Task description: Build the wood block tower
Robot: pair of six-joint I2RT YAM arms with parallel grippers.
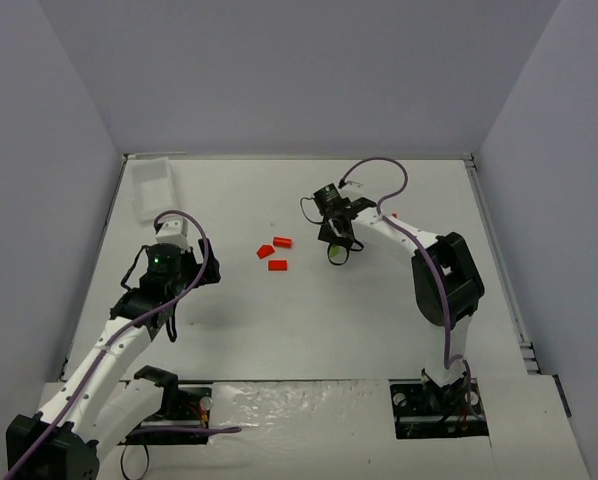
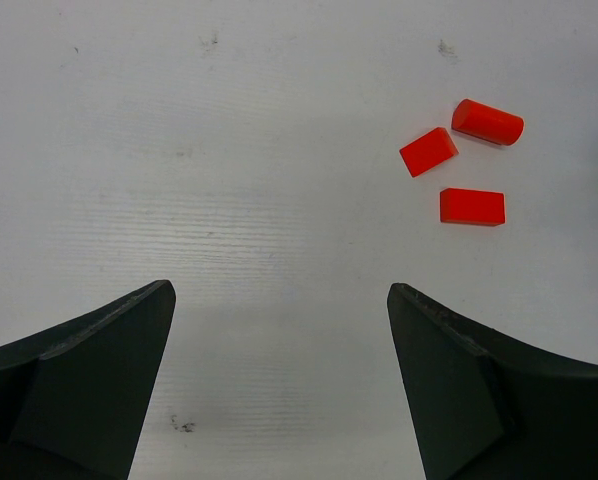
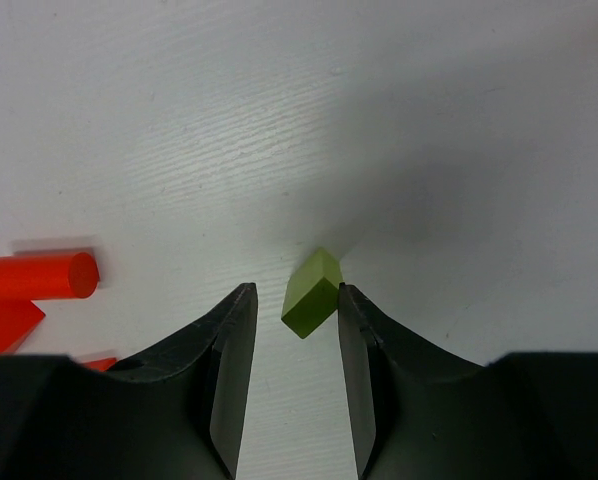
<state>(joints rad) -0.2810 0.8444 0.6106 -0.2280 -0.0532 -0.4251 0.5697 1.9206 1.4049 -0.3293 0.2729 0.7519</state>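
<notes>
Wood block tower (image 1: 277,265): up yet? (Desk)

Not up. In loose pieces, flat on the table (image 1: 309,330), nothing stacked. (Photographer)

Right gripper (image 3: 296,288)? (Desk)

Down at the table, jaws narrow around the green block (image 3: 312,293). Block turned cornerwise between the fingers (image 3: 229,340), one corner poking out past the tips. Seemingly touching one finger, with a strip of bare table showing before the other. Straddling, then, not clamped. (Photographer)

And the red blocks (image 2: 472,206)? (Desk)

Three, clustered close together, off to that gripper's left and apart from the green one. Among them a cylinder (image 2: 487,122), lying on its side, with two flat-faced ones just beside it. (Photographer)

Left gripper (image 2: 279,287)? (Desk)

Released, jaws spread wide, holding nothing, hovering over bare table. Same red cluster ahead and off to the right of its fingers, well clear of them, cylinder farthest out. A sliver of green at the right edge of its wrist view. (Photographer)

Anything else in shot? (Desk)

Clear tray (image 1: 151,185), beyond the left gripper, near the table's far corner, well apart from every block. (Photographer)
</notes>
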